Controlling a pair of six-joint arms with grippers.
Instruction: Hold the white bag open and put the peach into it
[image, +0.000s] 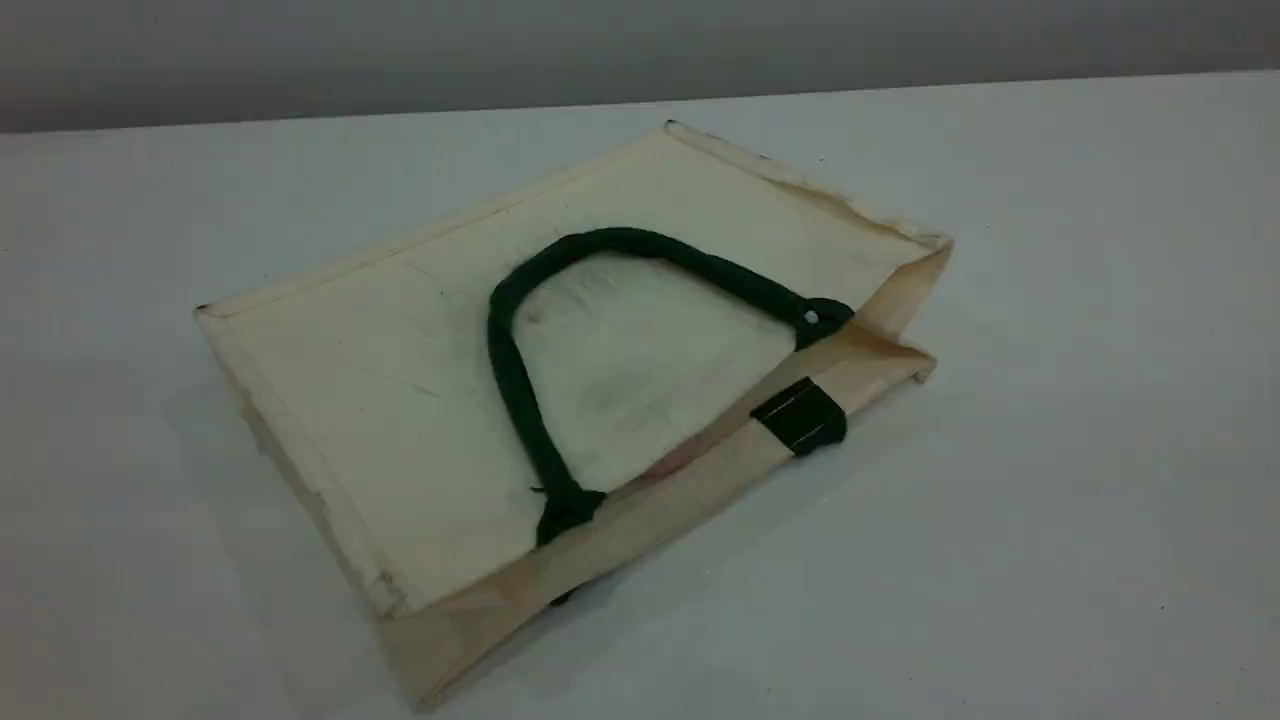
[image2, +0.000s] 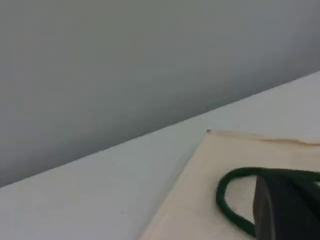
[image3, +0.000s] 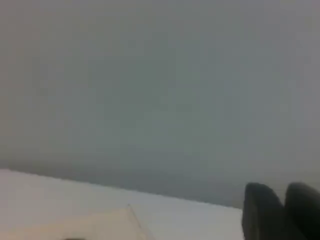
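Scene view takes in the whole white bag (image: 420, 380), lying flat on the bench (image: 1050, 450) with one broad cream face up and its mouth turned toward the lower right. A dark green rope handle (image: 507, 350) lies curved on that face, both ends fixed at the mouth's edge. A dark green patch (image: 800, 415) sits on the bag's lower lip, just beside the handle's right-hand end. The mouth is nearly flat, gaping a little only at its right end. In the slit between the handle's two ends a small pinkish spot (image: 680, 462) shows, too small to tell what it is.

Only the wrist views show the fingers. Left wrist view catches one corner of the bag (image2: 200, 200) and the bend of the handle (image2: 220, 197). The left fingers (image2: 282, 210) appear as one dark tip over the bag's face, in front of the handle. They are together; whether they touch the bag cannot be told.

Right wrist view is blurred and mostly grey wall (image3: 160, 75), with one bag corner (image3: 110, 225) at the bottom edge. The right fingers (image3: 262, 212) are two dark tips side by side, off to the right of that corner. The blur hides whether they are apart or together.
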